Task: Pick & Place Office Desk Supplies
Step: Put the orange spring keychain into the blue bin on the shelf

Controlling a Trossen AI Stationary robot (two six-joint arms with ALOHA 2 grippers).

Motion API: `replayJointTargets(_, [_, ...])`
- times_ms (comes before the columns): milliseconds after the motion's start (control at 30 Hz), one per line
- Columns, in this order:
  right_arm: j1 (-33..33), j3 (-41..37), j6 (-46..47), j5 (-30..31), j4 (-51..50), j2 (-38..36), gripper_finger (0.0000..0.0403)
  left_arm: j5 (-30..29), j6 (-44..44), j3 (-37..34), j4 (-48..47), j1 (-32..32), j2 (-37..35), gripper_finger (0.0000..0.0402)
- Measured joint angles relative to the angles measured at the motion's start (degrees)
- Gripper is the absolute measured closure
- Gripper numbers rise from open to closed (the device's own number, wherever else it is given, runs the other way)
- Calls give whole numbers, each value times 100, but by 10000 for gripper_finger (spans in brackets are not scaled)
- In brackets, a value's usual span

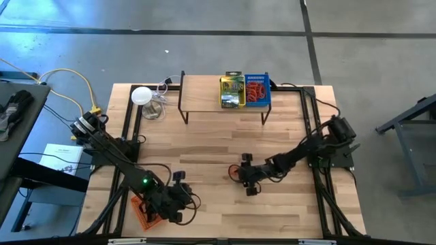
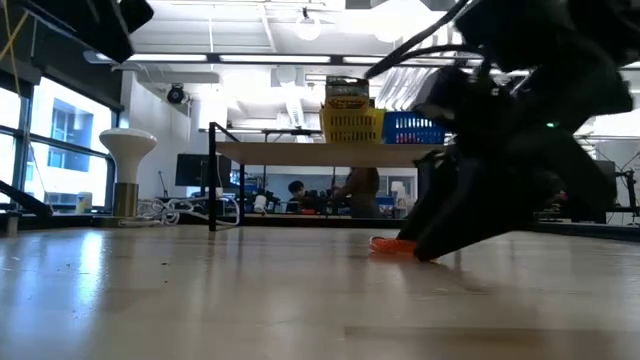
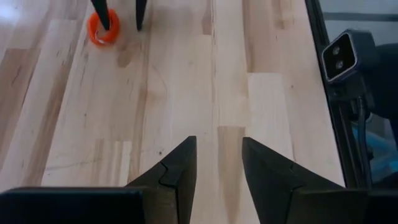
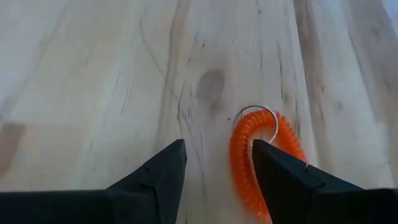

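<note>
my left pincer (image 1: 182, 199) hovers near the bench's front edge, left of the middle, fingers apart on nothing. beside it, toward the front left corner, lies an orange mesh tray (image 1: 145, 213). right of centre, my right pincer (image 1: 240, 175) is down at the wood, fingers apart around one side of an orange coiled loop (image 4: 258, 155) with a metal ring (image 4: 256, 118), not clamped.
</note>
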Motion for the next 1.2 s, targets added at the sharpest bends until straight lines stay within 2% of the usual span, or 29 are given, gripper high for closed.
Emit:
replayJointTargets(100, [-215,8,368,-378,31,138,229,1,0,0,42,0,38,280])
replayJointTargets(200, [-373,16,572,-621,-16,203,257,9,0,0,60,2,58,280])
replayJointTargets(267, [-402,37,514,-546,-172,204,294,11,-4,0,106,4,76,280])
replayJointTargets(367, [-442,37,490,-422,-232,204,372,9,-101,0,109,4,82,280])
replayJointTargets(400, [-445,31,463,-425,-221,192,383,9,-145,0,113,4,82,280])
replayJointTargets(533, [-400,100,367,-387,-355,17,394,7,-106,0,77,4,82,280])
replayJointTargets(600, [-283,200,143,-167,-675,-213,395,7,-117,2,-133,15,82,280])
replayJointTargets(700, [-137,464,-161,441,-1836,-807,397,-7,-277,0,-444,110,82,280])
replayJointTargets(867, [-182,1077,-10,1727,-3838,-2100,398,-22,-770,0,-261,260,82,280])
replayJointTargets(1033, [-590,1275,-515,2390,-4239,-3299,399,-18,-948,0,-95,354,82,280])
replayJointTargets(1200, [-1759,1275,-972,2440,-4072,-4242,399,15,-1369,0,-105,454,82,280])
